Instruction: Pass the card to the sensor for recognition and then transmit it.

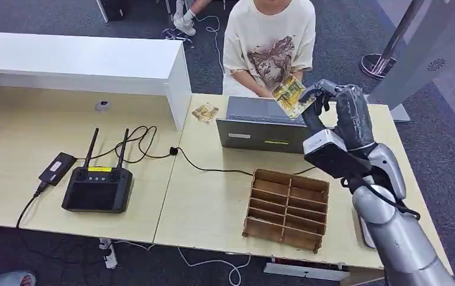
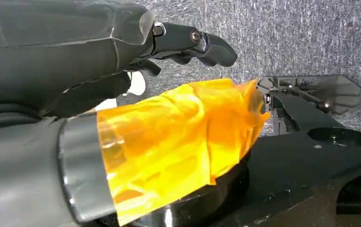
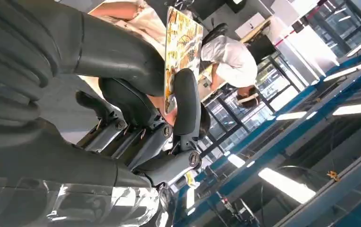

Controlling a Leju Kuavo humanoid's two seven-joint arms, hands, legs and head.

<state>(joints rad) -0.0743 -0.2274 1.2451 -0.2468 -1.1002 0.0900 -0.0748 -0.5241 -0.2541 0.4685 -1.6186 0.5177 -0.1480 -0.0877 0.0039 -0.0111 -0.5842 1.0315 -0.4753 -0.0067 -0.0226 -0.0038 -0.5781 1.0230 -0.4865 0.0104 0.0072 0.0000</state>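
Evidently our right hand pinches the card upright above the open laptop, facing the seated person, presumably for reading; left hand hangs, seemingly empty, fingers curled.

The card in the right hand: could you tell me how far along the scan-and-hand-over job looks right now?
Done: the card is picked up, pinched in the right hand. In hand: it is held raised over the open laptop, in front of the seated person; whether it has been read cannot be told. Left: passing it on to the person. Another card lies on the table beside the laptop.
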